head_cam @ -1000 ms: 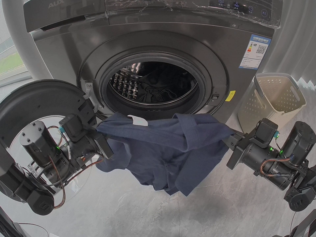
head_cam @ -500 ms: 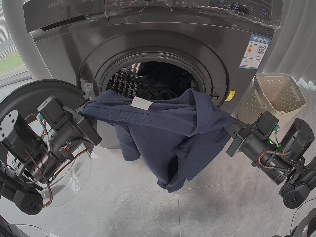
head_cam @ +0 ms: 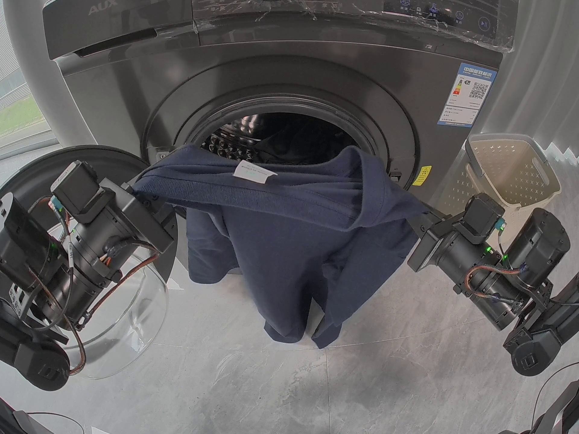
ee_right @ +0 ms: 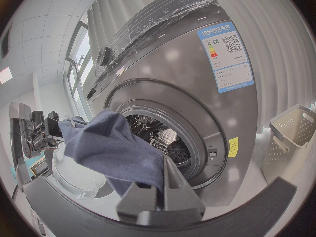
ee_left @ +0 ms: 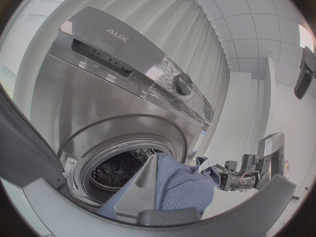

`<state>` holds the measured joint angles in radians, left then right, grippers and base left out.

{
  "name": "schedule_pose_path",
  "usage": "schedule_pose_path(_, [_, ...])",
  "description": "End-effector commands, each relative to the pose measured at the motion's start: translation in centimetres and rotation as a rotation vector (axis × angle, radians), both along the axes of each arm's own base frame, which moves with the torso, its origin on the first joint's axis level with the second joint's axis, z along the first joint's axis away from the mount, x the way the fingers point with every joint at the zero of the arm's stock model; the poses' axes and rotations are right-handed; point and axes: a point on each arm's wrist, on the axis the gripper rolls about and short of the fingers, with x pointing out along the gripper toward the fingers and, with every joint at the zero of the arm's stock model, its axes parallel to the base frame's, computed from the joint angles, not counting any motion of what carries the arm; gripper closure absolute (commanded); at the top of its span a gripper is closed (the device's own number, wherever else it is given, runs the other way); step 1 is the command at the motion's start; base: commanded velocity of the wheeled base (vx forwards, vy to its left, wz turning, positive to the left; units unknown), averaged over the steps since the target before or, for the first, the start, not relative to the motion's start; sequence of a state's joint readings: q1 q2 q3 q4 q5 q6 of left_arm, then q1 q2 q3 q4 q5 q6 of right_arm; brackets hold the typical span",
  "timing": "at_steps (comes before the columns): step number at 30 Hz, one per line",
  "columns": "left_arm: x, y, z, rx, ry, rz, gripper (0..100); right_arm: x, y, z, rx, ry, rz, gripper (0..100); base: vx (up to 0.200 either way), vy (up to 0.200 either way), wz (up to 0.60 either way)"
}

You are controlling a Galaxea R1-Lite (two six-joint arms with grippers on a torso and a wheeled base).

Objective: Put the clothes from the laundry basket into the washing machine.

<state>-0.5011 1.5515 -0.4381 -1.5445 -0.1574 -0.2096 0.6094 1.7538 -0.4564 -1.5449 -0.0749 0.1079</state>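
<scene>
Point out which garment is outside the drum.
The navy blue shirt, stretched between the left gripper and right gripper; the other dark clothes lie inside the drum.

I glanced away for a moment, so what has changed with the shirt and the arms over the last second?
The left gripper has raised the navy shirt from below the drum opening to across its lower part; the right gripper stayed about level. Unchanged: both stay shut on it, the door is open, the laundry basket stands beside the washing machine.
</scene>
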Motion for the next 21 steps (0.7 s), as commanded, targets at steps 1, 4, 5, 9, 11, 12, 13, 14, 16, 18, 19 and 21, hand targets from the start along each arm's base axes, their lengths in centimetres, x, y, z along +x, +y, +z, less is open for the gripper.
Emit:
schedule_pose_path(1, [-0.1, 0.6, 0.4, -0.008, -0.015, 0.019, 100, 0.1, 0.1, 0.3, 0.011, -0.009, -0.009, 100, 0.000, 0.000, 0.00])
schedule_pose_path(4, [0.0, 0.8, 0.3, -0.004, -0.012, 0.032, 100, 0.2, 0.2, 0.5, 0.018, -0.017, -0.012, 100, 0.000, 0.000, 0.00])
schedule_pose_path(5, [0.1, 0.8, 0.3, -0.005, -0.011, 0.033, 100, 0.1, 0.2, 0.7, 0.022, -0.022, -0.011, 100, 0.000, 0.000, 0.00])
schedule_pose_path(9, [0.1, 0.8, 0.1, 0.002, -0.005, 0.036, 100, 0.1, 0.1, 1.5, 0.043, -0.047, -0.015, 100, 0.000, 0.000, 0.00])
schedule_pose_path(11, [0.1, 0.9, 0.0, 0.003, -0.002, 0.036, 100, -0.1, 0.0, 1.9, 0.051, -0.058, -0.014, 100, 0.000, 0.000, 0.00])
schedule_pose_path(12, [0.1, 0.9, 0.0, 0.004, -0.001, 0.036, 100, -0.2, 0.0, 2.0, 0.053, -0.062, -0.014, 100, 0.000, 0.000, 0.00])
schedule_pose_path(13, [0.1, 0.9, 0.0, 0.004, -0.001, 0.036, 100, -0.2, -0.1, 2.1, 0.056, -0.067, -0.016, 100, 0.000, 0.000, 0.00])
schedule_pose_path(14, [0.1, 0.9, 0.0, 0.005, 0.000, 0.036, 100, -0.3, -0.1, 2.3, 0.060, -0.073, -0.016, 100, 0.000, 0.000, 0.00])
schedule_pose_path(16, [0.1, 0.9, 0.0, 0.005, -0.002, 0.037, 100, -0.5, -0.2, 2.7, 0.068, -0.083, -0.015, 100, 0.000, 0.000, 0.00])
schedule_pose_path(18, [0.1, 0.8, 0.0, 0.005, -0.002, 0.034, 100, -0.5, -0.2, 2.8, 0.069, -0.088, -0.014, 100, 0.000, 0.000, 0.00])
schedule_pose_path(19, [0.0, 0.7, 0.0, 0.006, -0.001, 0.029, 100, -0.6, -0.1, 2.8, 0.070, -0.089, -0.011, 100, 0.000, 0.000, 0.00])
schedule_pose_path(21, [0.0, 0.6, -0.1, 0.008, 0.002, 0.024, 100, -0.6, -0.1, 2.7, 0.069, -0.084, -0.009, 100, 0.000, 0.000, 0.00])
